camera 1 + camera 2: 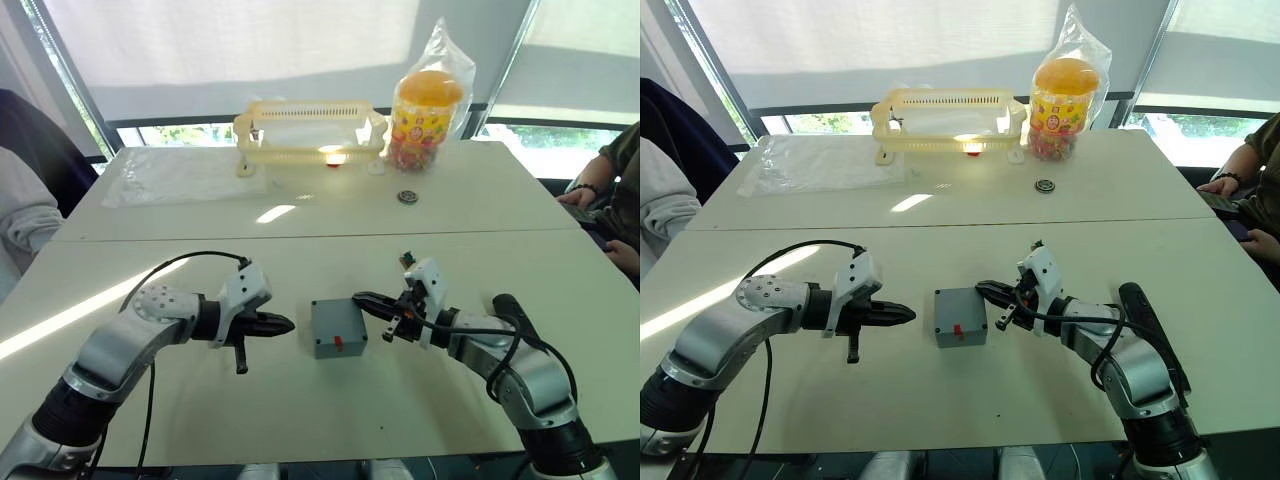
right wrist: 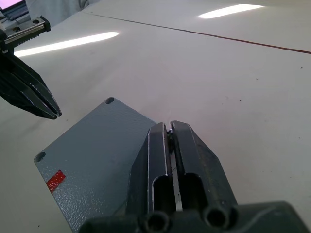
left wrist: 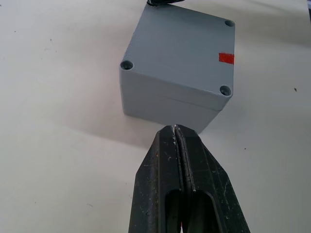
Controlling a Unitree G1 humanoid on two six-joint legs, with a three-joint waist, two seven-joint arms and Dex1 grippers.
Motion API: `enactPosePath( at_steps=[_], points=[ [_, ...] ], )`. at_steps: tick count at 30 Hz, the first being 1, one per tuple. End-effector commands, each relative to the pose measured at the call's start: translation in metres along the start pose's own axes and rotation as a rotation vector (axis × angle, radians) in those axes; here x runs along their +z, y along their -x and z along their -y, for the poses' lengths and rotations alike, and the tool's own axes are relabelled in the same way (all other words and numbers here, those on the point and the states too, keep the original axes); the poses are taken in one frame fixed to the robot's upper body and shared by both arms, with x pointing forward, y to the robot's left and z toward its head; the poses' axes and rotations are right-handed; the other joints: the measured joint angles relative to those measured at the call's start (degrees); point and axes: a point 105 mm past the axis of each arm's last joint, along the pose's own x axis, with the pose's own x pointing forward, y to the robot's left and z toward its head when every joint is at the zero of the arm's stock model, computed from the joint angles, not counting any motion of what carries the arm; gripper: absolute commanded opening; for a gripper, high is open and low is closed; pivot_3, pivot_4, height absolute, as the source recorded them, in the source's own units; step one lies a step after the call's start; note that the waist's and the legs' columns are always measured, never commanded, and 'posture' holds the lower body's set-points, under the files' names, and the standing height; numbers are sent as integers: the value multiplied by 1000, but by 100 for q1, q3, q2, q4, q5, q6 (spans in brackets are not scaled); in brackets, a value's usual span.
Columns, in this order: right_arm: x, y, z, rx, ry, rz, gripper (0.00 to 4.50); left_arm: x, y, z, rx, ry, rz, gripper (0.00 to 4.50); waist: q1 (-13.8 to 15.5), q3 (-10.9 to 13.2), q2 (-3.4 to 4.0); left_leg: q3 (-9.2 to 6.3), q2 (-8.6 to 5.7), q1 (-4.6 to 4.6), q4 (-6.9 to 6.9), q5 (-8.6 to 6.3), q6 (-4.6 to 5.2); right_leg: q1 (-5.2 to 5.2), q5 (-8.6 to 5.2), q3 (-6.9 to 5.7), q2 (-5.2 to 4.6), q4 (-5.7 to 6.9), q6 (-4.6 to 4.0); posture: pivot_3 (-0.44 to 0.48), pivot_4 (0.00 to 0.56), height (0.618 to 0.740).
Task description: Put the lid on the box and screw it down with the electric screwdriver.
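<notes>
The grey box (image 1: 338, 325) stands mid-table between my two grippers as one closed block. Its upward face has screw holes at the corners and a small red mark (image 3: 226, 58), and a seam (image 3: 170, 99) runs around its side wall. I cannot tell which part is the lid. My left gripper (image 1: 288, 324) is shut and empty, its tip a short way off the box's left side. My right gripper (image 1: 358, 297) is shut and empty too, its tip at the box's far right edge. The left fingers (image 2: 34, 97) also show in the right wrist view. The electric screwdriver lies just behind my right arm, partly hidden by it.
At the back of the table stand a yellow plastic basket (image 1: 310, 125) and a candy jar in a clear bag (image 1: 428, 105). A small round object (image 1: 406, 197) and a clear plastic sheet (image 1: 180, 178) lie nearby. A person's arm (image 1: 600, 195) rests at the right edge, a sleeve (image 1: 20, 225) at the left.
</notes>
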Motion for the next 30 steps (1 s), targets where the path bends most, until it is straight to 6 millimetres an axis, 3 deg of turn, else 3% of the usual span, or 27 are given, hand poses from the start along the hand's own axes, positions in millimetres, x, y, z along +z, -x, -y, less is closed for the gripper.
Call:
enactPosePath(
  at_steps=[1, 4, 9, 11, 14, 17, 18, 21, 24, 30],
  points=[
    [16, 5, 4, -2, 49, 32, 1946, 7, 2, 1, 7, -42, 20, 0, 0, 0, 0, 0, 0, 0, 1, 0, 0, 0, 0, 0, 0, 0, 0, 0, 150, 740],
    [28, 15, 5, -2, 65, 53, 3488, 10, 5, 0, 10, -39, 32, 0, 5, 1, 0, 1, 0, 0, 1, 0, 0, 0, -1, 0, 0, 0, -1, 0, 150, 740],
    [64, 42, 10, -19, 61, 102, 3488, 30, 16, -9, 15, -39, 102, 0, 9, 5, 0, -3, 0, -8, 4, 0, 0, -4, 1, -2, 0, 0, 1, 0, 150, 740],
    [82, 65, 23, -57, 26, 95, 3488, 47, 22, -12, 3, -51, 156, 0, 19, 11, 3, -3, 0, -10, 6, 0, 0, -5, 1, -3, 0, 2, 0, 0, 150, 740],
    [93, 102, 43, -122, 0, -15, 3488, 67, 22, -5, -52, -78, 211, 0, 46, 14, 7, -6, -2, -25, 12, 0, 0, -8, 1, -9, -3, -4, -1, 0, 150, 740],
    [83, 139, 63, -211, -9, -230, 4354, 75, 16, 11, -137, -108, 238, 0, 32, 13, 7, -5, -3, -40, 8, -6, 12, -8, 5, -15, -4, -37, 7, 0, 150, 740],
    [75, 151, 68, -233, -32, -327, 4436, 77, 13, 18, -168, -120, 242, 0, 24, 13, 5, -4, -3, -44, 8, -10, 18, -9, 7, -15, -4, -41, 11, 0, 150, 740],
    [61, 178, 82, -302, -131, -501, 4436, 76, 4, 36, -251, -159, 245, 0, -17, 14, 12, 6, -2, -51, 11, -20, 36, -17, 9, -9, -4, -43, 15, 0, 150, 740],
    [41, 194, 76, -289, -306, -678, 4436, 70, -6, 52, -317, -206, 211, 0, -27, 18, 32, 15, 0, -49, 14, -21, 38, -23, 9, 1, -2, -40, 16, 0, 150, 740],
    [5, 214, 65, -280, -446, -857, 4436, 57, -19, 91, -440, -277, 146, 0, 11, 17, 37, 13, 1, -52, 20, -21, 38, -22, -1, 0, 0, -38, -5, 0, 150, 740]
  ],
)
